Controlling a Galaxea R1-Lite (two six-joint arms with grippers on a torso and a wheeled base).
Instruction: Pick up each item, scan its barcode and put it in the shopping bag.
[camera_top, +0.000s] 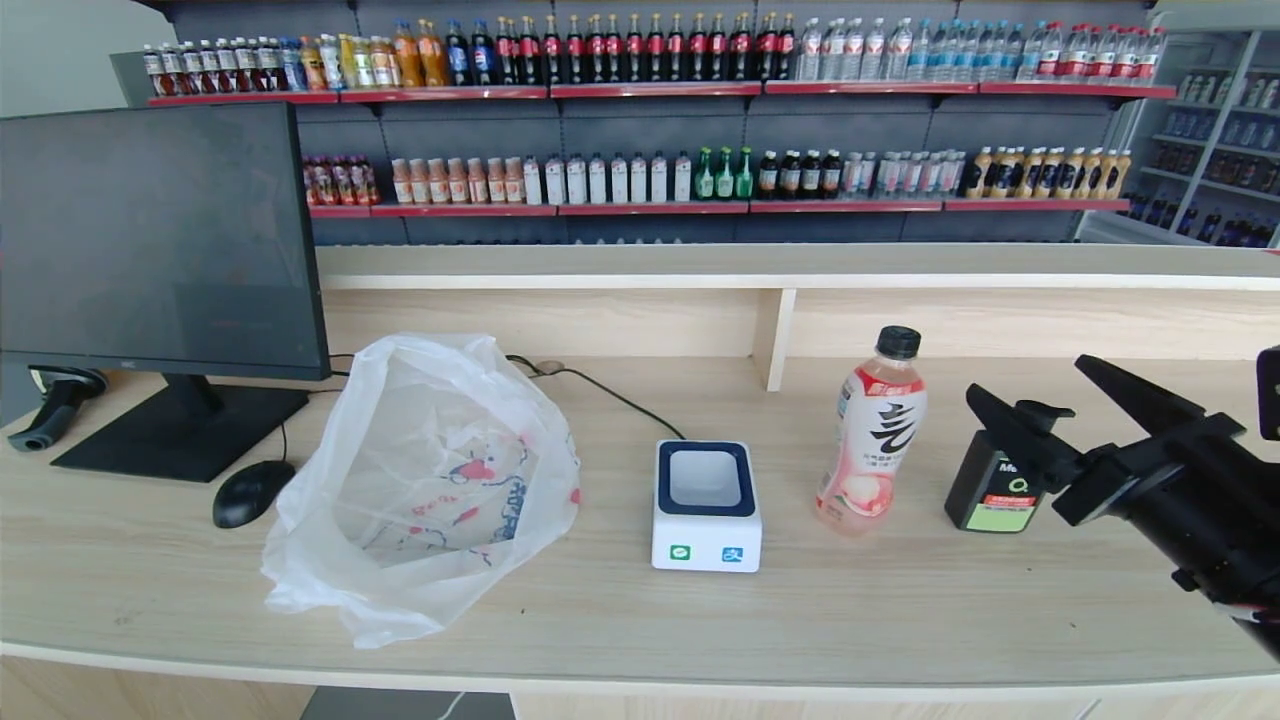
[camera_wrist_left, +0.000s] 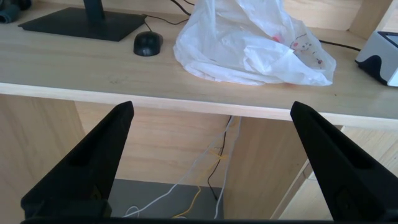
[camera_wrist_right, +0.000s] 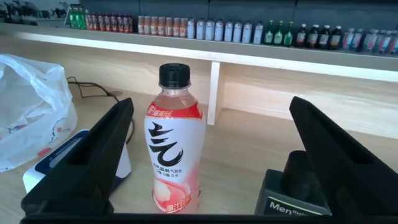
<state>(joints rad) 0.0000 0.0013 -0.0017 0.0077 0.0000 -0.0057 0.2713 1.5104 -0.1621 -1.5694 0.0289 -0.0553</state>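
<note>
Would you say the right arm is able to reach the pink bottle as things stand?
Probably yes: the right gripper is open and faces the pink bottle, with bare counter between; the black box beside it might get brushed.

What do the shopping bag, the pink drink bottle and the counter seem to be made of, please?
The shopping bag looks like thin plastic film: translucent and crinkled. The drink bottle is probably clear plastic, since pink liquid shows below the printed sleeve; its cap is black. The counter shows matte, pale wood grain, possibly laminate rather than solid wood.
</note>
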